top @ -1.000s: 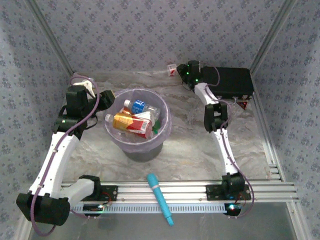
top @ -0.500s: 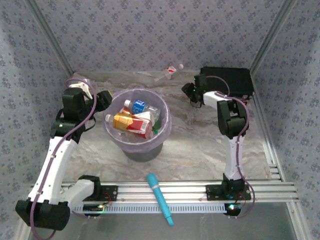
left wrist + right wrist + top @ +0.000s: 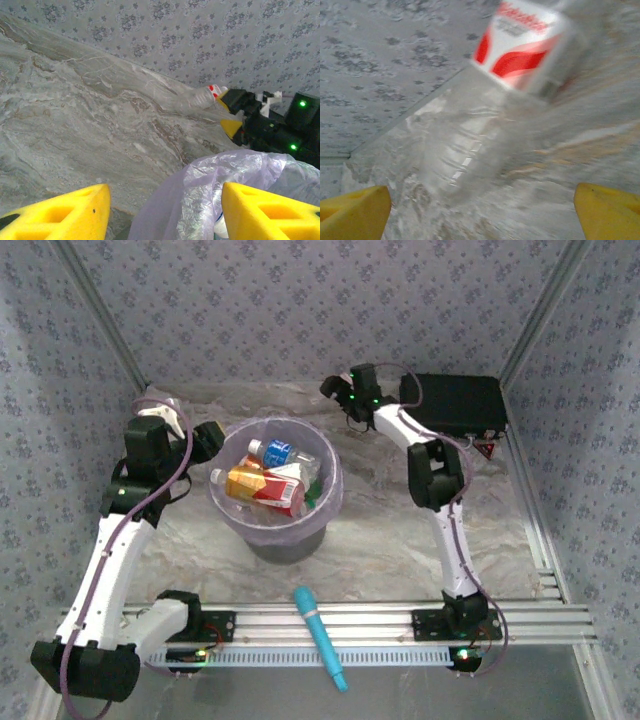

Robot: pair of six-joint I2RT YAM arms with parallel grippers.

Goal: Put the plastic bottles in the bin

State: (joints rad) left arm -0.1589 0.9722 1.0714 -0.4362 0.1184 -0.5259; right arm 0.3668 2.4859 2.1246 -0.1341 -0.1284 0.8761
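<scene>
Right jaws are being held wide before the red-labelled bottle (image 3: 487,102) by the far wall (image 3: 300,310) — apparently for grasping it — left jaws part-open, empty, beside the bin (image 3: 335,485).

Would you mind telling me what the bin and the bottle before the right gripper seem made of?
The bin looks like thin translucent lilac plastic, perhaps a liner film: its rim is crinkled, glossy and lets light through. The bottle seems clear, ribbed plastic with a glossy red-and-white label, though the view is blurred.
</scene>
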